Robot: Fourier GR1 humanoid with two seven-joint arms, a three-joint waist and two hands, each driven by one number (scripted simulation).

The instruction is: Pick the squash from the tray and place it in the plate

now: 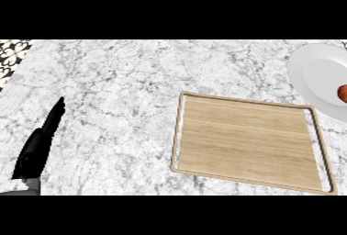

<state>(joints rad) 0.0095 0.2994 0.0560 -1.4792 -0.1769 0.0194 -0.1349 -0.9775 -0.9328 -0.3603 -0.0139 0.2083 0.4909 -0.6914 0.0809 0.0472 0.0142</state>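
1. Resting at lower left edge: left hand (37, 147), fingers straight and relaxed, grasping nothing. Right hand not showing anywhere.
2. Sitting on white plate (315, 78) at right edge: orange-red rounded thing (343, 93), probably the squash, cut off by the frame, so identity not certain.
3. Lying bare at centre-right of worktop (115, 92): wooden tray (186, 137), nothing on it.
4. Judging task as looking done or nearly so, squash appearing off tray and in plate.
5. Risking, if rounded squash not settled: rolling toward plate rim, or off it; sitting spot relative to rim not checkable, plate partly out of frame.
6. Risking, if right hand hanging near plate out of view: nudging squash or shifting plate while pulling away. Unverifiable here.
7. Risking mislabel: calling success with thing only half showing.
8. Counting: one hand showing, one tray, one plate, one squash-like thing, one worktop. Also patterned tile patch (13, 53) at upper left corner, one.
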